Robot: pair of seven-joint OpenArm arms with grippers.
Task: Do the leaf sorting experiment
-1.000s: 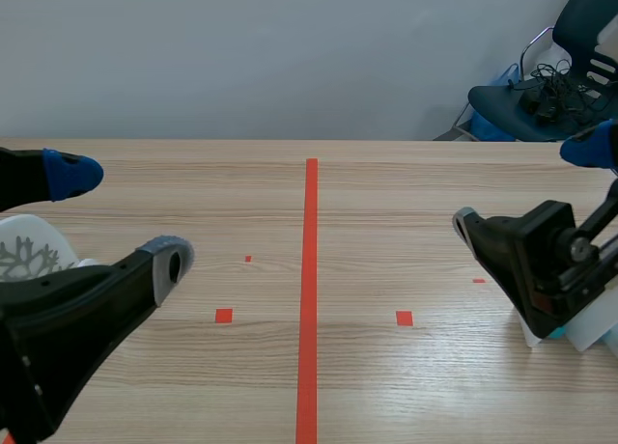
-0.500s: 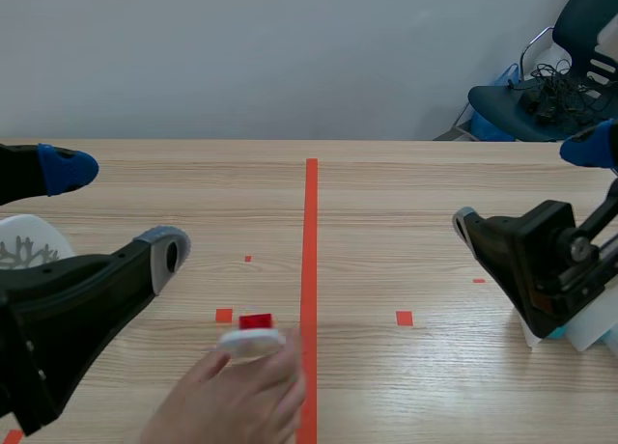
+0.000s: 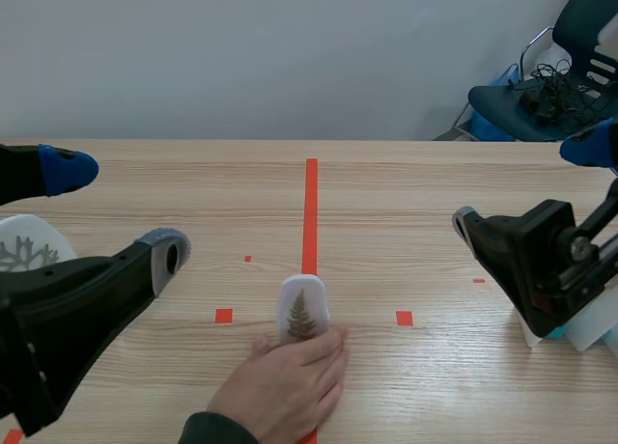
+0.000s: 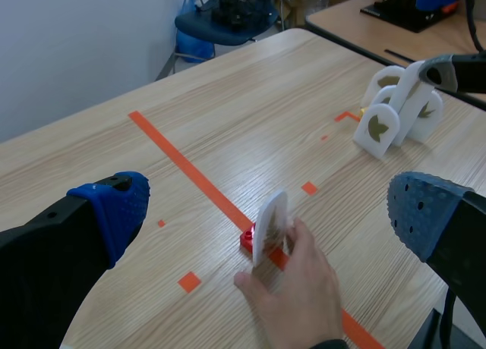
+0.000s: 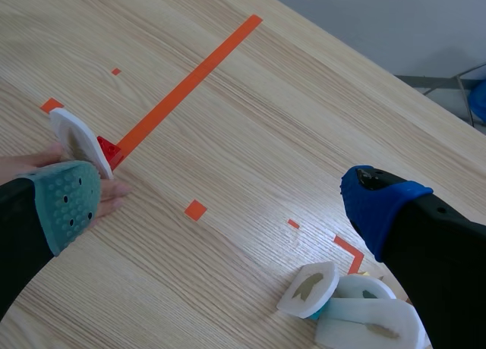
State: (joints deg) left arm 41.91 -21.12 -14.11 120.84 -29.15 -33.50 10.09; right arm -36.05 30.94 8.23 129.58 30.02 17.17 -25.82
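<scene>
White leaf card (image 3: 302,309), a fern printed on it, stands upright on the red tape line (image 3: 310,203) at table centre, with a red base (image 4: 248,239) under it; a person's hand (image 3: 285,386) touches it from 6 o'clock. Left gripper (image 3: 117,213) sits toward the card's 9 o'clock, fingers wide apart, holding nothing. Right gripper (image 3: 527,184) sits toward 3 o'clock, likewise spread, with more leaf cards (image 5: 311,288) just beside it.
</scene>
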